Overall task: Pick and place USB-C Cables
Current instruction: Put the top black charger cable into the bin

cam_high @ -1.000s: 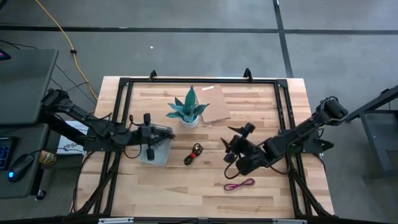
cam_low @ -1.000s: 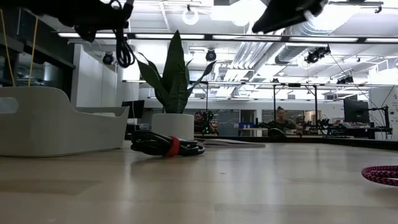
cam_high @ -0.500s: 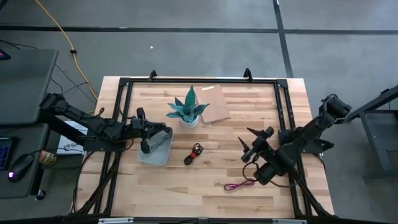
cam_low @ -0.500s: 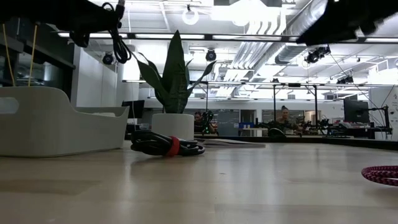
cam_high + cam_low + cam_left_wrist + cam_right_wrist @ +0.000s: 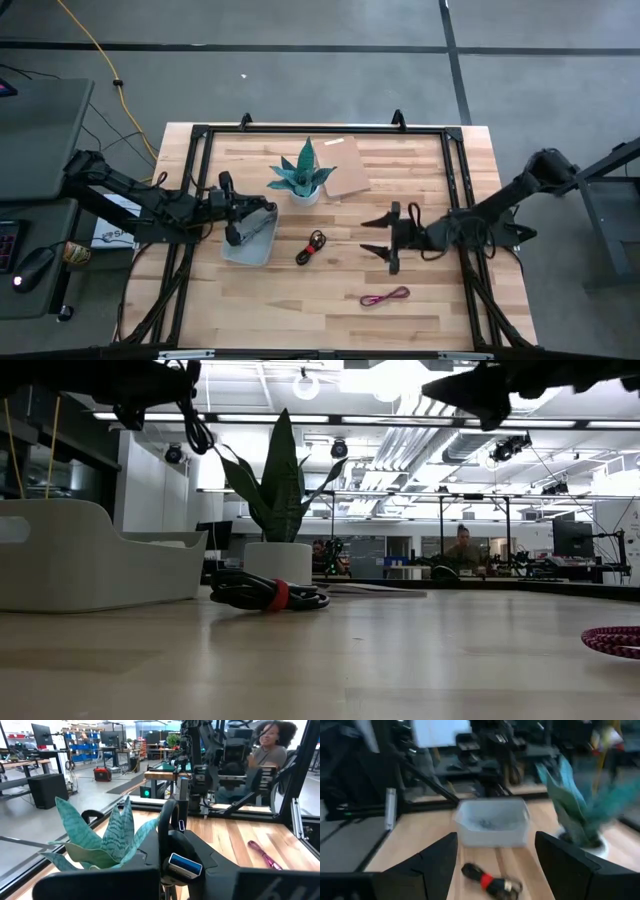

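My left gripper (image 5: 264, 212) hovers over the far edge of the pale grey bin (image 5: 245, 246), shut on a black USB-C cable (image 5: 168, 825). That cable's loop (image 5: 196, 432) hangs below the gripper in the low view. The black and red-orange cable (image 5: 313, 245) lies on the table's middle, and in the right wrist view (image 5: 490, 882) it sits in front of the bin (image 5: 492, 822). The magenta cable (image 5: 386, 297) lies near the near edge. My right gripper (image 5: 372, 236) is open and raised right of the black and red-orange cable, pointing left. Something pale grey shows inside the bin. My left gripper pinches the black cable bundle between its two fingers. The loop (image 5: 167, 817) rises in front of the fingers and a blue-tipped plug (image 5: 185, 864) sticks out beside it. The cable is lifted clear, and in the low view it dangles above the bin's level.
A potted plant (image 5: 302, 178) in a white pot stands far of centre, with a brown card (image 5: 346, 180) to its right. A black frame rims the table (image 5: 300, 320). A person (image 5: 270, 745) sits beyond the table in the left wrist view.
My right gripper swung away toward the table's near right, then came back and turned level, now pointing left at the table's middle. My left gripper drew back slightly toward the left, and the cable's loop rose a little with it.
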Tool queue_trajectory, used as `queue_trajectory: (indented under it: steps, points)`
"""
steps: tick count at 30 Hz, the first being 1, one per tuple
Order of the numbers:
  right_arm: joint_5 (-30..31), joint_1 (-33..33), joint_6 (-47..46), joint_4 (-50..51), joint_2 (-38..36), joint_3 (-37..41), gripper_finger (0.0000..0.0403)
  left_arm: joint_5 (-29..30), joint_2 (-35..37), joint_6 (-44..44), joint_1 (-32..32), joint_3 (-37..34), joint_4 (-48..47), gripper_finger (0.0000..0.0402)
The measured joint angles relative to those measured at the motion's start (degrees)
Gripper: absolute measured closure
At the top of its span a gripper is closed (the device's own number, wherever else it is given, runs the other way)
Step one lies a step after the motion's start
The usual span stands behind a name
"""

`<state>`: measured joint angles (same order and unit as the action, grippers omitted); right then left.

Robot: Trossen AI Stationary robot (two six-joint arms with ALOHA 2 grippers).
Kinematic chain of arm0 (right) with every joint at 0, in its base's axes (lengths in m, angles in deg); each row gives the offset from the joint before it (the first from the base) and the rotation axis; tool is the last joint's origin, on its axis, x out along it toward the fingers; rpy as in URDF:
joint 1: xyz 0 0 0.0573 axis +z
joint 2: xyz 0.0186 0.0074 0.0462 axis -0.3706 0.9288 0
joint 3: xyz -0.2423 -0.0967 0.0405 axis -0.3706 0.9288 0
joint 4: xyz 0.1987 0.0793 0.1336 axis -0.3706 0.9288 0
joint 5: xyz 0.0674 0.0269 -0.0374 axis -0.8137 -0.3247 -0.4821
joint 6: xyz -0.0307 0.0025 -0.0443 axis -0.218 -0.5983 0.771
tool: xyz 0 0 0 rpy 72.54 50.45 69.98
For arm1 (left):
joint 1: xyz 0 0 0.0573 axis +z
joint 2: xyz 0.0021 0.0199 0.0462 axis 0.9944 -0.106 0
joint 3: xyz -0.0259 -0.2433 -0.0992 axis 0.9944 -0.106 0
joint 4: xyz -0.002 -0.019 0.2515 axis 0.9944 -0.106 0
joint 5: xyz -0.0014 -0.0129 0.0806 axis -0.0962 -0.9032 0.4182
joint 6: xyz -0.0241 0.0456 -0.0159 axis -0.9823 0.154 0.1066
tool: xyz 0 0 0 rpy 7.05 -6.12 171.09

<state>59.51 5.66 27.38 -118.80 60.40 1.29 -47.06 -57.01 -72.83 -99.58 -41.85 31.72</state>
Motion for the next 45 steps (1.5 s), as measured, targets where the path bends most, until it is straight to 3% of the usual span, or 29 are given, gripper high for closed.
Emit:
queue_trajectory:
  steps: [2,6,12,16,21,29,34,40,45]
  points:
    - [0.07,-1.58,1.75,2.17,-1.78,0.35,0.0144,0.00,0.00,-0.07,0.00,0.00,-0.67,0.0388]
    - [6.18,-3.32,-0.80,15.57,-9.58,0.38,0.0144,0.00,-0.02,-0.25,0.00,0.00,-2.02,0.0387]
    - [4.27,-4.30,-10.39,38.55,-26.76,0.43,0.0144,0.00,0.00,-0.66,0.00,0.00,-1.90,0.0387]
    - [3.73,-4.28,-13.36,44.63,-34.96,0.43,0.0144,0.00,0.00,-0.69,0.00,0.00,-1.33,0.0386]
    - [0.18,-4.26,-11.22,41.38,-36.03,0.43,0.0144,0.00,0.00,-0.71,0.00,0.00,-0.95,0.0386]
    - [-1.23,-4.94,0.07,26.00,-25.45,0.43,0.0144,0.02,0.00,-0.69,0.00,0.00,-1.11,0.0385]
    - [-2.77,-6.38,1.52,23.77,-21.84,0.43,0.0144,0.02,0.00,-1.10,0.00,0.00,-1.93,0.0385]
    - [-4.42,-8.86,-1.22,27.65,-23.73,0.95,0.0144,0.01,-0.01,-1.28,-0.34,0.00,-2.13,0.0385]
    - [-6.70,-13.74,-2.73,22.48,-30.53,9.36,0.0144,0.02,0.00,-1.28,-0.52,0.00,-2.09,0.0385]
